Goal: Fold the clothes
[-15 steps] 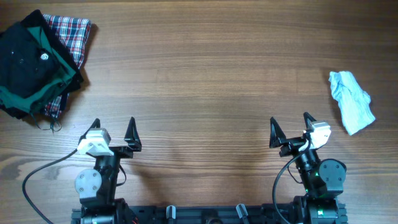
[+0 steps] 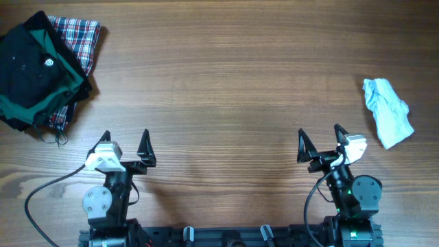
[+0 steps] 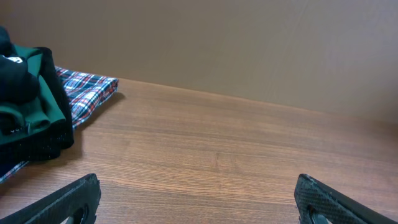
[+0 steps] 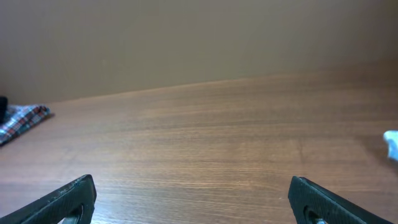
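Well apart, crumpled pale clothes (image 2: 388, 112) right of right tool (image 2: 319, 132), jaws wide.

The clothes (image 2: 387, 111), small, pale-blue and crumpled, lie at the table's right edge.

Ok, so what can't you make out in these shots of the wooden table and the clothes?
The small crumpled pale-blue ribbed garment: in the overhead view, too bunched and small to tell its type; in the right wrist view, cut off by the right edge.
The red plaid cloth: in the overhead view, mostly hidden under the black-and-green garment.
The black-and-green garment: in the left wrist view, cut off by the left edge.
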{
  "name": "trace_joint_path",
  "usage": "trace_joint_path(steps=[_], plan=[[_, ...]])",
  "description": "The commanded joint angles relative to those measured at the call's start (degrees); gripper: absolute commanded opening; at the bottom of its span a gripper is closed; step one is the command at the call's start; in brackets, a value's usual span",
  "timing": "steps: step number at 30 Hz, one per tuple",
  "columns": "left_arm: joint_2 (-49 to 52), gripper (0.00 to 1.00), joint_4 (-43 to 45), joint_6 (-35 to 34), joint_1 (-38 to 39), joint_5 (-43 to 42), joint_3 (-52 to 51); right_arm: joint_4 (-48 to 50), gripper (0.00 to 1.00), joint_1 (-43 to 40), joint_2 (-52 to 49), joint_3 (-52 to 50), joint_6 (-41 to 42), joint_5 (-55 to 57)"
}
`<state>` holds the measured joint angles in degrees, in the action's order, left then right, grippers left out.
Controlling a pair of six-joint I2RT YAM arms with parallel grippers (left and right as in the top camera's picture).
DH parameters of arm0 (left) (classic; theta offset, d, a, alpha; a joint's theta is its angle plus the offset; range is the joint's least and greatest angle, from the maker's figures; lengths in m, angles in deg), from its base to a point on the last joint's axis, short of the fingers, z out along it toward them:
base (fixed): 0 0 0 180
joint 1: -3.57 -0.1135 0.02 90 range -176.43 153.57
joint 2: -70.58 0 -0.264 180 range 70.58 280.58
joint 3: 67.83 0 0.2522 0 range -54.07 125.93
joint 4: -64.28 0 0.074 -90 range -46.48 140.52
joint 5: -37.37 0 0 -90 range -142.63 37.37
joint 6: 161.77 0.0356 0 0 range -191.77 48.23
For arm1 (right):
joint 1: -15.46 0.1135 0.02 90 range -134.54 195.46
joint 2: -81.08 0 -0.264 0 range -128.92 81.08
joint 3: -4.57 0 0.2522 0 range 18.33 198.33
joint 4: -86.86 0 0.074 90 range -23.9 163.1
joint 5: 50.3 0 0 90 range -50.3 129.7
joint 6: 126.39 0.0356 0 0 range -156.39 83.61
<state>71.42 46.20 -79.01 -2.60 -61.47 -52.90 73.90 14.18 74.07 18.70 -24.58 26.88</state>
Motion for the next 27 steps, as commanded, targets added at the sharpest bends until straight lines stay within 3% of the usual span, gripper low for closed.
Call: trace_joint_path(steps=[1,8,21,27], plan=[[-0.46,1.00,0.15,-0.52,-0.44,0.57,-0.52,0.26,1.00,0.09,0.74,-0.07,5.18,0.76],[-0.46,1.00,0.15,-0.52,-0.44,0.57,-0.52,0.24,1.00,0.09,0.74,-0.07,5.62,0.74],[-0.46,1.00,0.15,-0.52,-0.44,0.57,-0.52,0.15,1.00,0.09,0.57,-0.07,15.56,0.57],[-0.46,1.00,0.15,-0.52,-0.44,0.57,-0.52,-1.51,1.00,0.09,-4.81,0.98,16.85,-0.98]])
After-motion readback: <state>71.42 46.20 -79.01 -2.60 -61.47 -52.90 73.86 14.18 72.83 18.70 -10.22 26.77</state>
